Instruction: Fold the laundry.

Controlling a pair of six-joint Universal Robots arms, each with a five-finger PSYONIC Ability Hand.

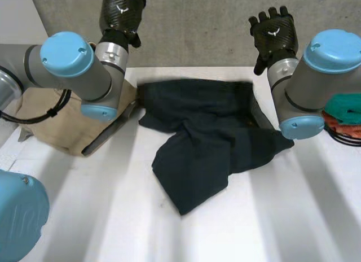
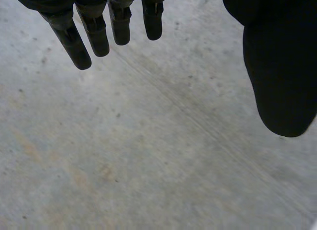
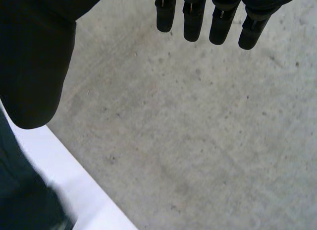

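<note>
A dark navy garment [image 1: 203,135] lies crumpled on the white table [image 1: 113,205], one part trailing toward the front. My left hand [image 1: 120,13] is raised above the table's far left edge, well away from the cloth; its fingers [image 2: 91,34] are straight and hold nothing. My right hand [image 1: 273,30] is raised beyond the far right edge, also apart from the garment, with its fingers [image 3: 193,22] straight and empty. A strip of the dark garment [image 3: 20,190] lies beside the table edge [image 3: 74,180] in the right wrist view.
A beige cloth [image 1: 56,123] lies at the table's left, under my left arm. Teal and orange folded items [image 1: 347,112] sit at the right edge. Grey concrete floor [image 1: 197,30] lies beyond the far edge.
</note>
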